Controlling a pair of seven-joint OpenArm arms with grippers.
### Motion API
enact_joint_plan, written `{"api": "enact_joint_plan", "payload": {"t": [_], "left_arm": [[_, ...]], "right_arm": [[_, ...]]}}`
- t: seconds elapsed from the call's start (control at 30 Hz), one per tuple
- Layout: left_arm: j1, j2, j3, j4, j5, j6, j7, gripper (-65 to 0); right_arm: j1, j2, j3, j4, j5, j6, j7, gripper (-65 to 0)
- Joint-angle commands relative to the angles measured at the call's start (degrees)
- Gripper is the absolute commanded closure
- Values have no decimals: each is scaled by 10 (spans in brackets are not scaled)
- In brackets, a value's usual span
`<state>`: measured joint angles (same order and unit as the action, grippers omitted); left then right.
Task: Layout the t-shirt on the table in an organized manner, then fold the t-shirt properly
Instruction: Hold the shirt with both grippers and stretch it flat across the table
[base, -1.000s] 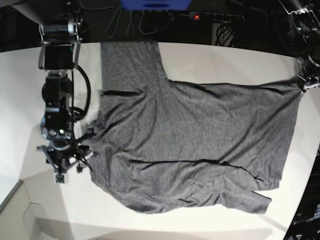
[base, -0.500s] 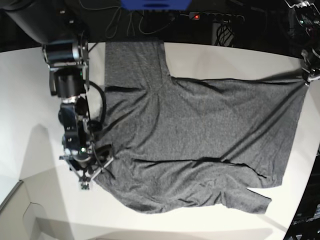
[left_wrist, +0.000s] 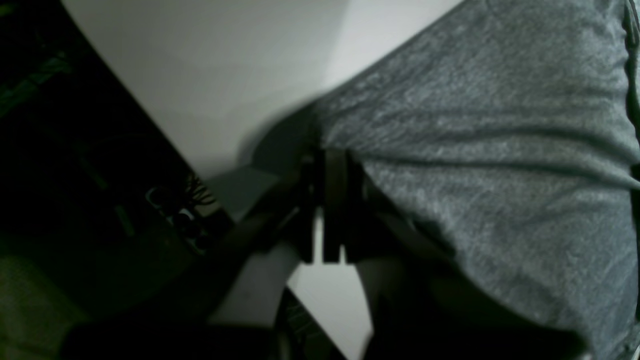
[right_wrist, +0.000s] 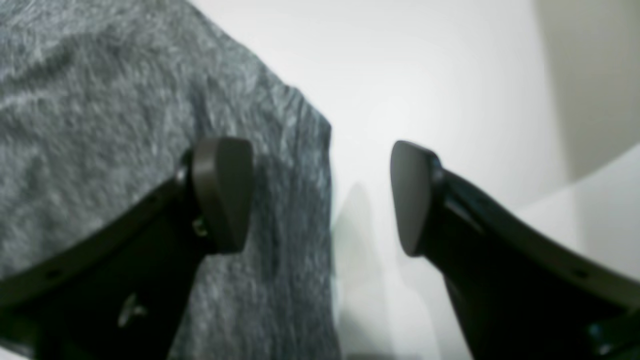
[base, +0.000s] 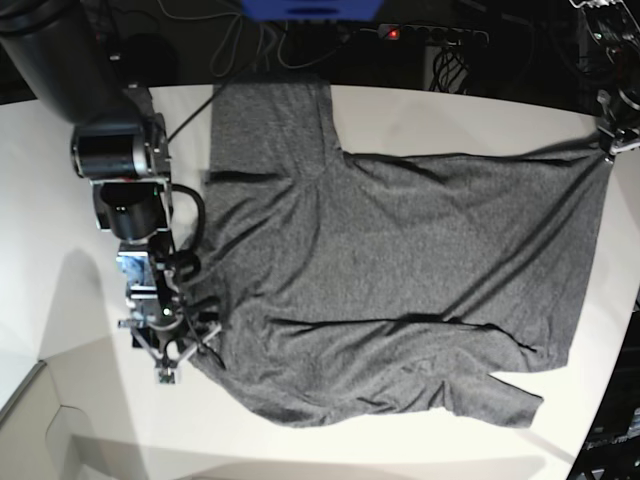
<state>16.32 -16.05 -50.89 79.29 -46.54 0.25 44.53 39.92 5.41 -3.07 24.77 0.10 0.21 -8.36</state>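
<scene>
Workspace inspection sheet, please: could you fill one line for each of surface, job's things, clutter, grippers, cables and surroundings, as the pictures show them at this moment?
Surface: white table with a curved edge, bare around the shirt.
Job's things: grey t-shirt spread out, with wrinkles; one sleeve points to the far edge, the near sleeve is folded over.
Clutter: nothing seen.
Grippers: right gripper open, one finger over the shirt's edge, the other over bare table; left gripper shut on the t-shirt at its corner.
Cables: black cables behind the far edge; a cable loop on the right arm.
Surroundings: dark, with a blue object and a red light.
</scene>
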Motion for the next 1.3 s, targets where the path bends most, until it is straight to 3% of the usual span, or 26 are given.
{"api": "enact_joint_plan", "payload": {"t": [0.0,0.13,0.23,0.3,0.47,0.63,0.77,1.27], "left_arm": [[1,-11,-4,10,-5,-2,-9,-2],[8,-10,-4,10,-5,-2,-12,-2],[8,-10,-4,8,-5,-2,-12,-2],[8,-3,-4,7,-5,-2,-12,-2],[12,4,-4,10,-6,-2,-12,-2],[12,14,-4,19,-6,-2,-6,-2],[21,34,-4,59,-6,-2,-6,-2],[25,102,-1,100,-4,-2,-4,-2]], "right_arm": [[20,3,0,4,1,0,22,-433],[17,3,0,-8,1,-1,26,-431],[16,3,0,-16,1,-1,26,-377],[15,3,0,-19,1,0,26,-294],[6,11,1,-14,1,-2,26,-2],[18,32,2,-13,2,-7,21,-2],[21,51,2,-14,2,-70,20,-3],[35,56,3,-14,2,-75,21,-7]]}}
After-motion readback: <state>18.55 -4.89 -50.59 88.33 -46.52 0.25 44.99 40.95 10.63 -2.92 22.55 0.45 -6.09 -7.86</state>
